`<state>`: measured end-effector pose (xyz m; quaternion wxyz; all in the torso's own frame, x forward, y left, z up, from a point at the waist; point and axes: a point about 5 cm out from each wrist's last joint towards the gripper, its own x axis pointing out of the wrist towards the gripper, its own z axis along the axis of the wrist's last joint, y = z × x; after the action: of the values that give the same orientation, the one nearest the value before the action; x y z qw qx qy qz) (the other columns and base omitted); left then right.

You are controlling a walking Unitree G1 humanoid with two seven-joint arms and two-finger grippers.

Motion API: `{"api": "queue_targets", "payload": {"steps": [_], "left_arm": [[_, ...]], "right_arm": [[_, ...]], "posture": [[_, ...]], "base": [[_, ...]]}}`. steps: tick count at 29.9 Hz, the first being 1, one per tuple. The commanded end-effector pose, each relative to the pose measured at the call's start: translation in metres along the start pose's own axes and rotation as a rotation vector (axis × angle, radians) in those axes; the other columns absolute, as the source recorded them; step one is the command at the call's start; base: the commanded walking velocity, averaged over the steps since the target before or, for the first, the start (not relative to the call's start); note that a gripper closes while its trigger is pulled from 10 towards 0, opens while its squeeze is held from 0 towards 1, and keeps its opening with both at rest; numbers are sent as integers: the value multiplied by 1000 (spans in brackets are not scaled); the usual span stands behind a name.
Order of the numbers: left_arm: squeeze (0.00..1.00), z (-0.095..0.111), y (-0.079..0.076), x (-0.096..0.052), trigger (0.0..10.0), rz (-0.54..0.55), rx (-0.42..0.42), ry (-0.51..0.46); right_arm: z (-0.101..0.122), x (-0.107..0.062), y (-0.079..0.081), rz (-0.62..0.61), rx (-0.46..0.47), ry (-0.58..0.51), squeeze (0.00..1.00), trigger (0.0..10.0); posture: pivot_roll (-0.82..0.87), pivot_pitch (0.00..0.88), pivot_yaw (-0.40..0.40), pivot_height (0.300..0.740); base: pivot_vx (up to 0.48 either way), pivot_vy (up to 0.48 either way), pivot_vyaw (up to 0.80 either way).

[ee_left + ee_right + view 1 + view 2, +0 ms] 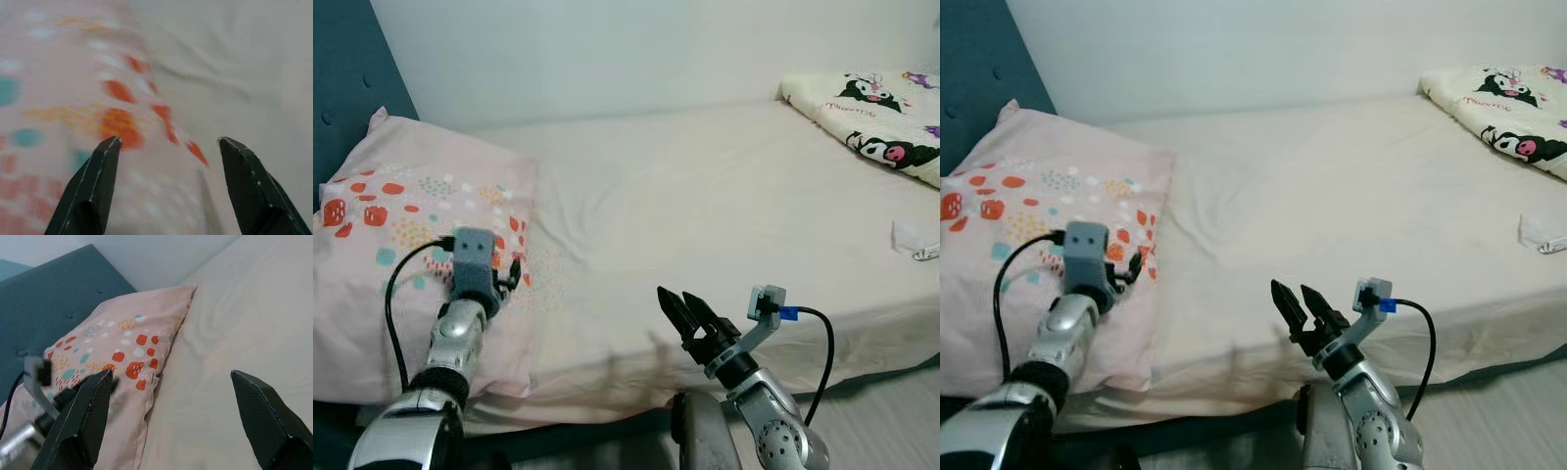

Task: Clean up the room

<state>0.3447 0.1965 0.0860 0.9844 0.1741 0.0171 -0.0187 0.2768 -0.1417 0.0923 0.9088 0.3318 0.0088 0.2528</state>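
Pink pillow (pixel 411 255) lies at nine o'clock on the bed (pixel 724 225). My left gripper (pixel 166 147) hovers over it, spread wide and empty; I'd lower squarely before pinching. Right gripper (pixel 690 311) waits parted, holding nothing.

Soft cloth everywhere, hard gloss only on the robot

The pillow (pixel 406 245) is matt printed cotton, the bed (pixel 724 215) sheet smooth and faintly creased, the folded blanket (pixel 876 117) looks plush; each claw, left (pixel 166 147) and right (pixel 168 377), is matt black plastic on shiny silver arms.
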Motion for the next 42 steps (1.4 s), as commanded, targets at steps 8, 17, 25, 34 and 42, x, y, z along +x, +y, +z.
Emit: {"api": "queue_targets", "payload": {"steps": [8,17,25,34,42], "left_arm": [[0,-23,-33,-21,10000,-79,477,3],[0,-41,-19,-28,10000,71,787,82],[0,-61,-23,-37,10000,15,804,238],[0,-63,-24,-34,0,31,766,310],[0,-59,-23,-29,0,42,595,340]], "right_arm": [[-2,-1,-1,-10,2,-10,0,10000],[1,1,-2,-8,10,-30,0,10000],[2,2,-2,-8,12,-42,0,10000],[3,3,-1,-5,10,-50,0,10000],[4,3,-1,-1,6,-50,0,10000]], "posture": [[-149,78,40,300],[-146,76,41,300],[-146,73,44,300],[-151,72,46,300],[-148,73,44,300]], "base": [[0,0,0],[0,0,0],[0,0,0],[0,0,0],[0,0,0]]}}
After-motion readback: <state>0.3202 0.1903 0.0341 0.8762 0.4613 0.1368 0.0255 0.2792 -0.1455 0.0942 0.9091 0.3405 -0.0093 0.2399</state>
